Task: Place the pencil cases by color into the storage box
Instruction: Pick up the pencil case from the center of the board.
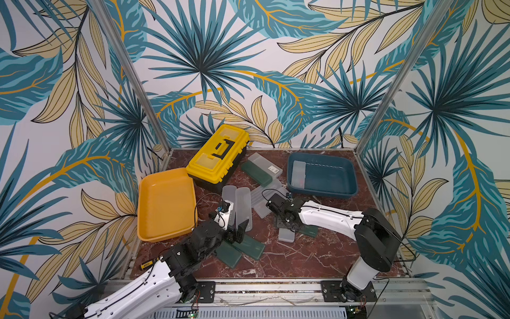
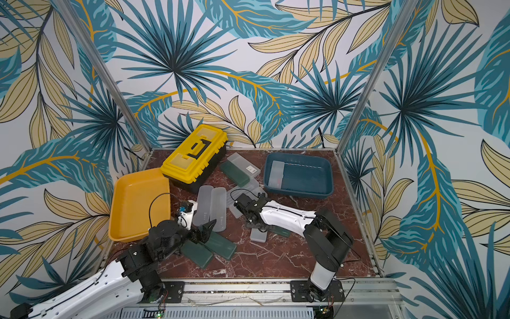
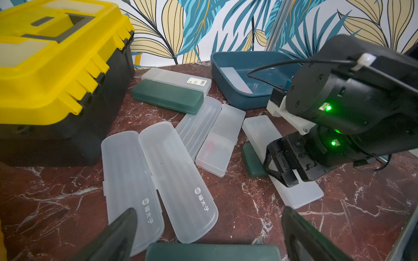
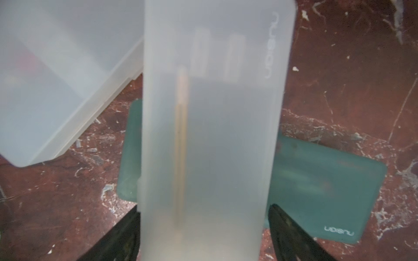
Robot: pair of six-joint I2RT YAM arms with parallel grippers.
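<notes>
Frosted case [image 4: 208, 113] | edges inside right pincer [image 4: 204, 206], contact unclear | atop green case [image 4: 328, 180]

In both top views the lower middle of the table [image 1: 289, 262] lies bare, between the left arm [image 1: 154, 284] and the right arm [image 1: 328, 216]. The centre is crowded: frosted cases [image 1: 242, 204] and green cases [image 1: 251, 247] touch and overlap. The toolbox [image 1: 218, 157] blocks the upper left, just beside the yellow tray [image 1: 165, 204], whose floor is open. The blue tray [image 1: 325, 176], upper right, is free apart from one case at its left end.
</notes>
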